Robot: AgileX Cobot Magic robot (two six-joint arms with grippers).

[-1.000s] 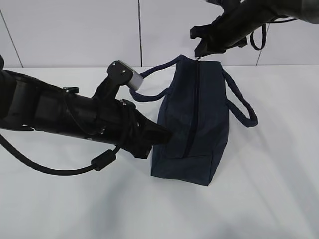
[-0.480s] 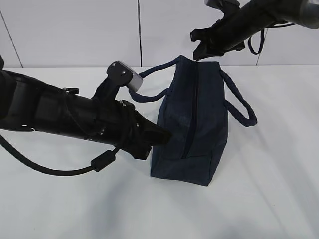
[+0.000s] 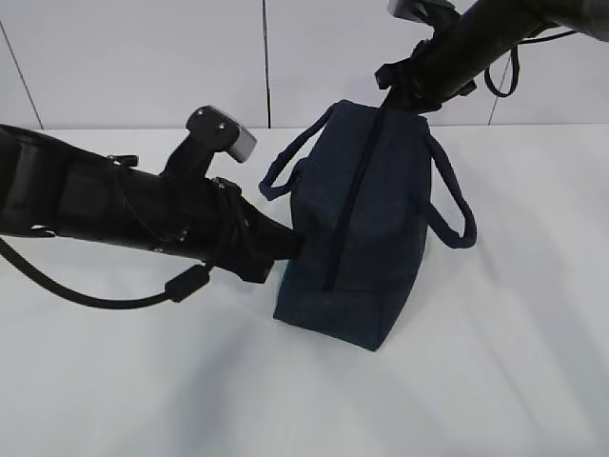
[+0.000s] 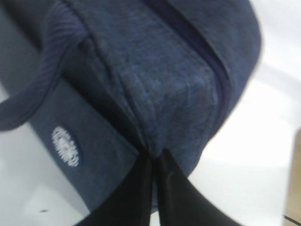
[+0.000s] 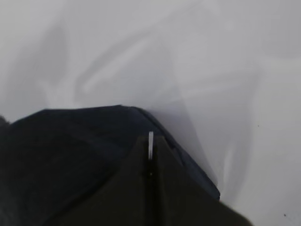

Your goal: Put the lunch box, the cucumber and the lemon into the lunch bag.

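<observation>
The dark navy lunch bag [image 3: 366, 224] stands on the white table, zipped shut along its top, tilted with its far end lifted. My left gripper [image 3: 297, 243] is shut on a pinch of the bag's fabric at its near left corner; the left wrist view shows the fingers [image 4: 141, 188] closed on the cloth beside the round white logo [image 4: 65, 146]. My right gripper [image 3: 400, 98] is shut on the metal zipper pull [image 5: 150, 145] at the bag's far end. The lunch box, cucumber and lemon are out of view.
The bag's two loop handles hang to either side, one on the left [image 3: 290, 157] and one on the right [image 3: 452, 200]. A white panelled wall [image 3: 190, 57] stands behind the white table [image 3: 495, 362].
Both arms have shifted: the bag's near end has been drawn left. Both grips have held.
</observation>
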